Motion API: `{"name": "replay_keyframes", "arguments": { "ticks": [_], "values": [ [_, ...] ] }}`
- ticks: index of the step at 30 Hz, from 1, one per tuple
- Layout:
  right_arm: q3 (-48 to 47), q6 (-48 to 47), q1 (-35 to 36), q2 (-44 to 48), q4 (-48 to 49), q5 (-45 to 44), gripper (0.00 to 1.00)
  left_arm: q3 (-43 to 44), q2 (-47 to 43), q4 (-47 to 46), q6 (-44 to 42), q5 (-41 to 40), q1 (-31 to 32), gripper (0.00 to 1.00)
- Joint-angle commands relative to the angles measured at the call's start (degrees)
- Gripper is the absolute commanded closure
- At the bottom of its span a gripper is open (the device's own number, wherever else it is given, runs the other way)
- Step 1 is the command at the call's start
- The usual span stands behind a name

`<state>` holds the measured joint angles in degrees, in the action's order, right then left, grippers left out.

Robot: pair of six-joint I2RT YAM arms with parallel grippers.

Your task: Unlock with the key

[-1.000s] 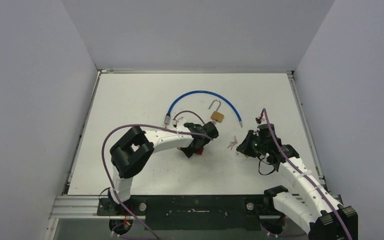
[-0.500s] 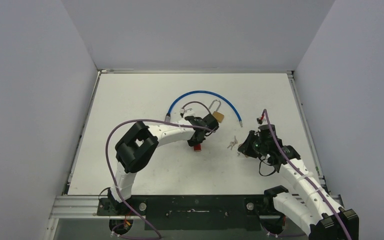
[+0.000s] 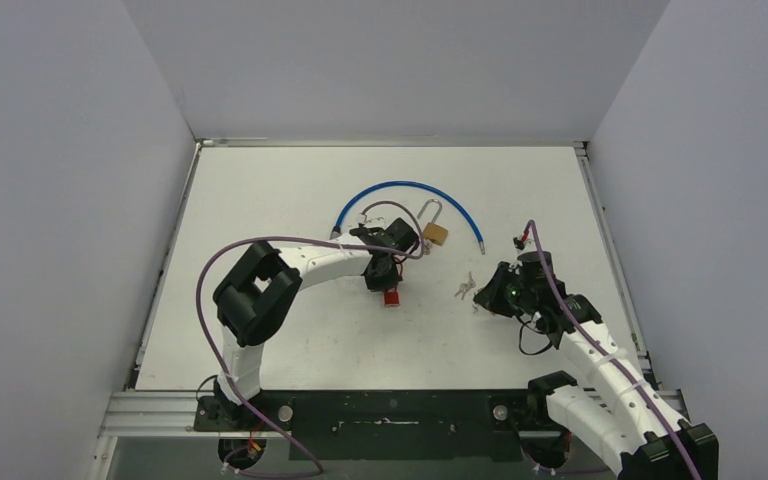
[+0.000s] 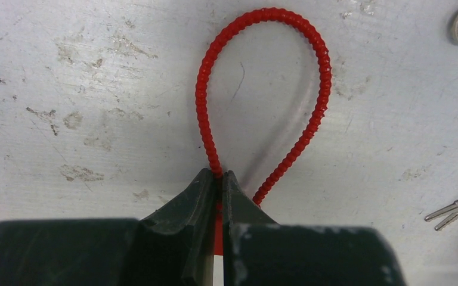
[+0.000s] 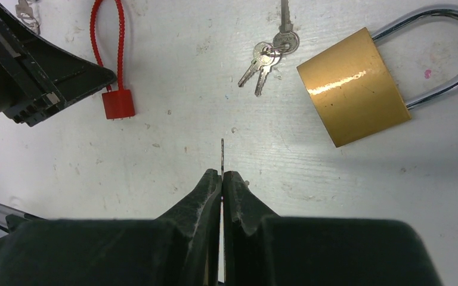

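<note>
A brass padlock (image 3: 436,235) with a steel shackle lies on the white table; it also shows at the upper right of the right wrist view, padlock (image 5: 352,95). My right gripper (image 5: 222,174) is shut on a thin key (image 5: 222,152), seen edge on and sticking out past the fingertips. That gripper (image 3: 482,298) sits to the right of the padlock and nearer the front. My left gripper (image 4: 219,174) is shut on the ribbed cable of a red cable lock (image 4: 262,71), whose red body (image 3: 392,297) lies just in front of the gripper (image 3: 387,278).
A loose bunch of keys (image 3: 464,290) lies between the two grippers, and the bunch (image 5: 266,53) also shows in the right wrist view. A blue cable (image 3: 405,186) arcs behind the padlock. Grey walls (image 3: 110,200) close in the table.
My left gripper has shut on the red cable and swung toward the back, leaving the red lock body uncovered. The right arm has not moved.
</note>
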<state>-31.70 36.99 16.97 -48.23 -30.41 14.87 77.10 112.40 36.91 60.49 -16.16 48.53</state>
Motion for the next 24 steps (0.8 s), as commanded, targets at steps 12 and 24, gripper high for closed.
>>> {"name": "replay_keyframes", "arguments": {
  "ticks": [12, 24],
  "values": [
    [1.4, 1.1, 0.3, 1.1, 2.5, 3.8, 1.00, 0.9, -4.7, 2.6, -2.6, 0.2, 1.1, 0.39],
    [4.5, 1.4, 0.3, 4.8, 0.1, 3.1, 1.00, 1.6, -3.9, 2.2, -0.1, -7.5, 10.0, 0.30]
  ]
}}
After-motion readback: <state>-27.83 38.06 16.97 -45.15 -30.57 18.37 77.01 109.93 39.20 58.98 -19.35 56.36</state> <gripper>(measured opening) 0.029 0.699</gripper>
